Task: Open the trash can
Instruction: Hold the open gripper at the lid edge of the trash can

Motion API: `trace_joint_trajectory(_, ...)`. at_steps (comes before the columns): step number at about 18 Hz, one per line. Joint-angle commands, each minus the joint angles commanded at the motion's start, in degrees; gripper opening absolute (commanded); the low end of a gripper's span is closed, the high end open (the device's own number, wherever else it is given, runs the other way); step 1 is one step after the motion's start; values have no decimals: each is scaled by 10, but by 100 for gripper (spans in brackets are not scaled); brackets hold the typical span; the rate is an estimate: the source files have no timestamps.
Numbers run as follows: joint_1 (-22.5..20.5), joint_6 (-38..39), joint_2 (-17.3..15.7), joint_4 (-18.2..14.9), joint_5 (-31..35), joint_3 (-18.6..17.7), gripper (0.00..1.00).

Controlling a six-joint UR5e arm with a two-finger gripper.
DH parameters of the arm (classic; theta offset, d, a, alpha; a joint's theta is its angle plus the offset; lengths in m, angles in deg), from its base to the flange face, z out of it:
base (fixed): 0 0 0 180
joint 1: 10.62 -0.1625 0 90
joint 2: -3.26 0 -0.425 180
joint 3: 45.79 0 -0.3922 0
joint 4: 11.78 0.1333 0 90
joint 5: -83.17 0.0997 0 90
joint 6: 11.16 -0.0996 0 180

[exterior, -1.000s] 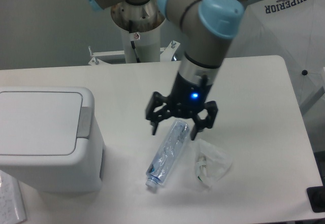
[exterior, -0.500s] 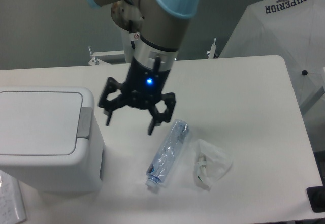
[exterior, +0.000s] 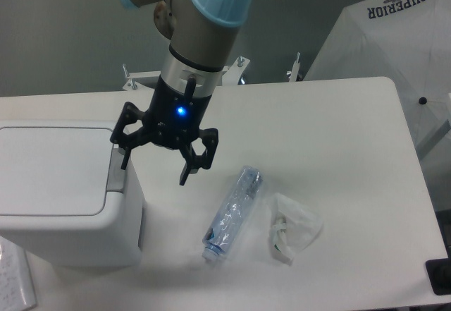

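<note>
Gripper (exterior: 155, 161) hung with fingers spread wide, holding nothing, blue light lit on its wrist, at the right edge of the trash can (exterior: 67, 191). A second earlier it was over the plastic bottle (exterior: 232, 212) near the middle of the table (exterior: 338, 127); half a second earlier it was partway across; now the finger on the left in the picture sat over or just beside the grey push-button strip (exterior: 116, 168), contact not clear. The trash can stood at the near-left of the table, lid flat and shut, unmoved. Bottle and the crumpled clear bag (exterior: 292, 230) lay untouched to the right, well apart from the gripper. Likely meaning: approach nearly done, the press on the strip not yet made, so the task was in its early part.
</note>
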Motion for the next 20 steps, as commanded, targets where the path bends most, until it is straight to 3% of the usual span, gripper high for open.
trace_joint_trajectory(20,0,-2,0,5,2,-10,100)
